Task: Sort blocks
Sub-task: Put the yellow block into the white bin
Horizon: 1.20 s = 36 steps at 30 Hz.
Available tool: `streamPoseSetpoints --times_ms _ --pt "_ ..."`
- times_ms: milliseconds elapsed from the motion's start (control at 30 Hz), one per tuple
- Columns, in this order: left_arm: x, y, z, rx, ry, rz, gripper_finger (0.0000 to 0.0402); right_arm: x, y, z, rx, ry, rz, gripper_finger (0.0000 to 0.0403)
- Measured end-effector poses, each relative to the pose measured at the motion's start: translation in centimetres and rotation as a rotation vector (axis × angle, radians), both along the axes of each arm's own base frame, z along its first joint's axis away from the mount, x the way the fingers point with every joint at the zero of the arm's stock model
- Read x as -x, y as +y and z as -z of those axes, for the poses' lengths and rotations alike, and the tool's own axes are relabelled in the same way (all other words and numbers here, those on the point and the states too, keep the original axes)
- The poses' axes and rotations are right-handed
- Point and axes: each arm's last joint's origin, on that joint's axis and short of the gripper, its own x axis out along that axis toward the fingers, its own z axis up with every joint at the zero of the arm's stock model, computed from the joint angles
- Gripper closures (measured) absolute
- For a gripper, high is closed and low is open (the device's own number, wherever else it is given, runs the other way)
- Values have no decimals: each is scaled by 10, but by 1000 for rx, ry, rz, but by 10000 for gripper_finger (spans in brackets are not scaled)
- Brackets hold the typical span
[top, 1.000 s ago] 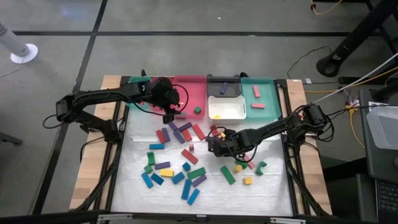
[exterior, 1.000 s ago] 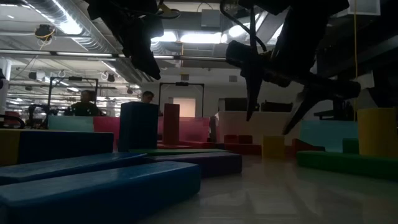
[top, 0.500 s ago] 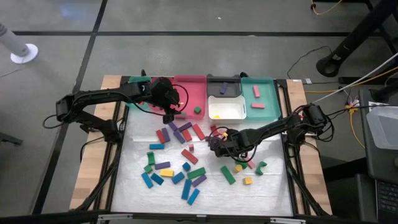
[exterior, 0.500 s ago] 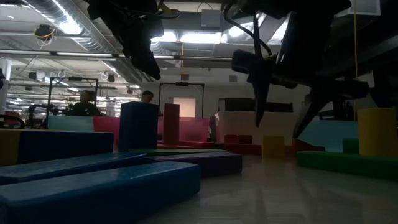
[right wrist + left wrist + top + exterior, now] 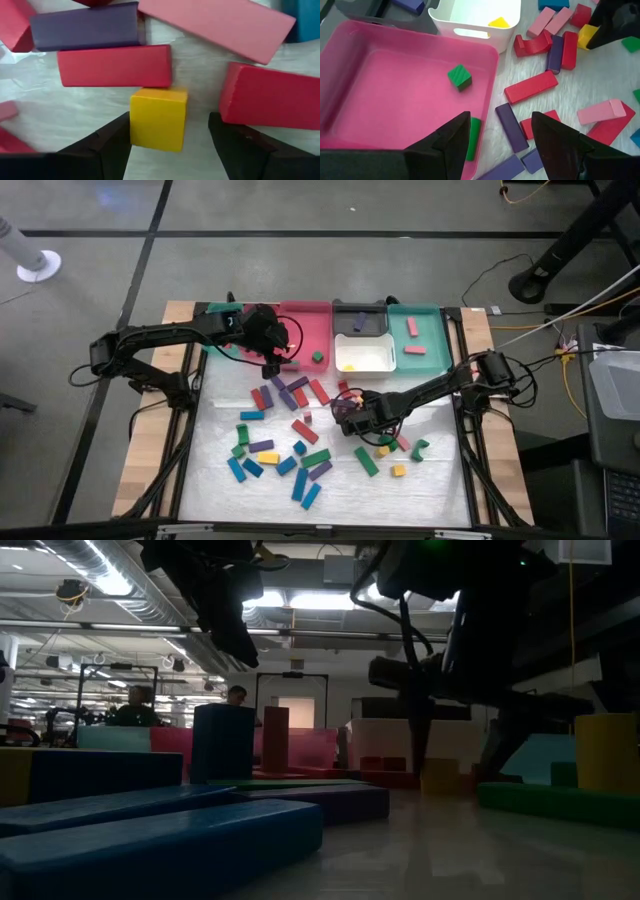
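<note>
My right gripper [image 5: 345, 412] has dropped lower over the last second, its fingers now down among the blocks; my left gripper [image 5: 272, 363] has not shifted. The table [image 5: 440, 480] lies under both, with the trays along its far edge. The pink tray [image 5: 380, 90] sits just ahead of my left jaws, which stand spread and hold nothing, poised over its near rim. A small green cube [image 5: 459, 77] rests inside that tray, and a green bar [image 5: 473, 137] lies against the inside of its wall, right between my left fingers [image 5: 451, 137]. The white tray [image 5: 475, 20] lies beyond, a yellow piece [image 5: 498, 22] in it. My right jaws stand released too, straddling a yellow cube [image 5: 158, 118] without touching it. Just past the cube lies a red bar [image 5: 114, 65], touching it, then a purple bar [image 5: 84, 27]; a pink bar [image 5: 220, 22] and another red block [image 5: 270, 97] lie to the side. The other blocks [image 5: 285, 450] are scattered nearby.
</note>
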Motion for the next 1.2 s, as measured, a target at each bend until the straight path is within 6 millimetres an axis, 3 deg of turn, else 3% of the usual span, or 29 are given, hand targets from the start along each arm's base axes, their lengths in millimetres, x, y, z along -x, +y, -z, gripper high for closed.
streamPoseSetpoints --times_ms 100,367,567,800,1033,1200 --pt "0 0 0 0 0 0 204 0 0 2 3 7 0 166" --pt "0 0 0 31 -1 -35 204 -1 -3 2 40 -4 13 271" --pt "8 -4 2 30 67 12 204 -1 -4 -6 50 -40 6 271" --pt "29 -12 -7 -8 131 105 204 9 -12 -50 114 -189 17 264" --pt "40 -25 -16 8 122 148 204 22 -47 -94 340 -303 53 265" --pt "36 -33 -15 27 117 159 204 25 -89 -105 504 -252 59 259"
